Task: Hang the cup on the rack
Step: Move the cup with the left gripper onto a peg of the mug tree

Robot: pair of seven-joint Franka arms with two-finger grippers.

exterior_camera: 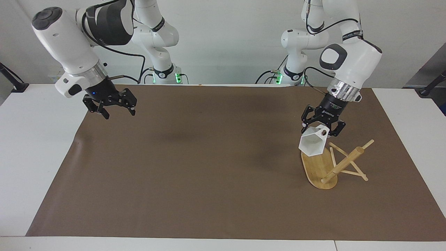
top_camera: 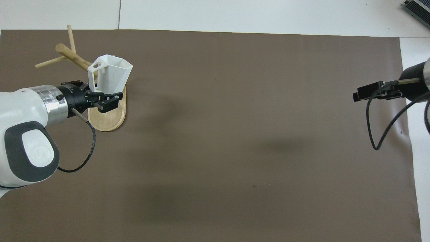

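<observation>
The white faceted cup (exterior_camera: 313, 143) (top_camera: 112, 74) hangs tilted in the air, its hexagonal mouth turned away from the robots. My left gripper (exterior_camera: 322, 128) (top_camera: 101, 98) holds the cup's handle end. The cup is over the oval base of the bamboo rack (exterior_camera: 343, 163) (top_camera: 106, 118), beside the post and its thin pegs. The rack stands on the brown mat at the left arm's end of the table. I cannot tell whether the cup touches a peg. My right gripper (exterior_camera: 118, 112) (top_camera: 365, 94) is open and holds nothing, raised over the mat's edge at the right arm's end.
A brown mat (exterior_camera: 209, 167) covers most of the white table (exterior_camera: 38, 139). Black cables loop from both wrists. Nothing else lies on the mat.
</observation>
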